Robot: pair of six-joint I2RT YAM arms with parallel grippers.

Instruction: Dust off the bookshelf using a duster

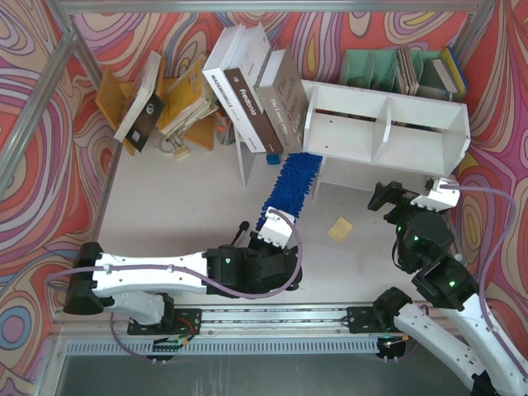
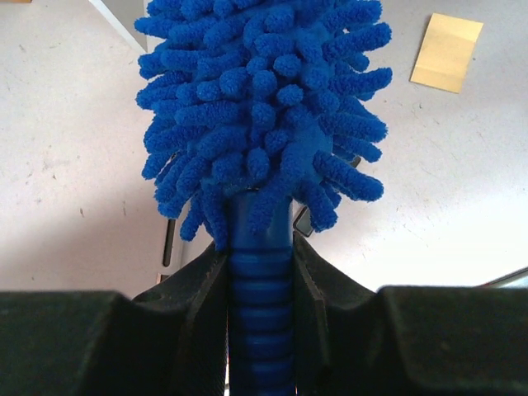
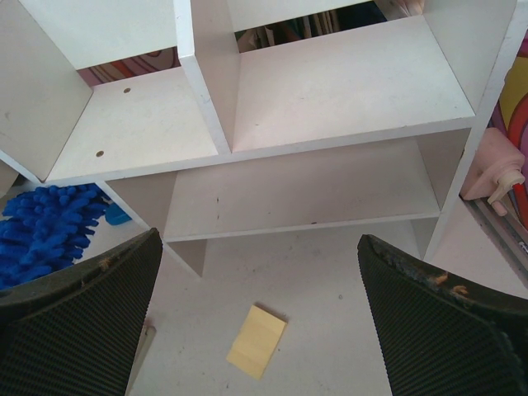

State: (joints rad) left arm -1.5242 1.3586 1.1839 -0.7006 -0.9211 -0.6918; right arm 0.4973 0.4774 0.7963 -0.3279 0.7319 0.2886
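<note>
Left gripper (image 2: 261, 276) clamped on the ribbed blue handle of the duster (image 2: 264, 99) — shaggy bright-blue noodle strands, stretched over the table (image 1: 165, 214), tip at the lower left end of the bookshelf (image 1: 412, 124). Right gripper (image 3: 260, 264) gapes wide — empty.

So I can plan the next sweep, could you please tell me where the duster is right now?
In the top view the duster stretches across centre-table, its handle clamped in the left end effector, its fluffy tip beside the lower-left corner of the bookshelf.
</note>
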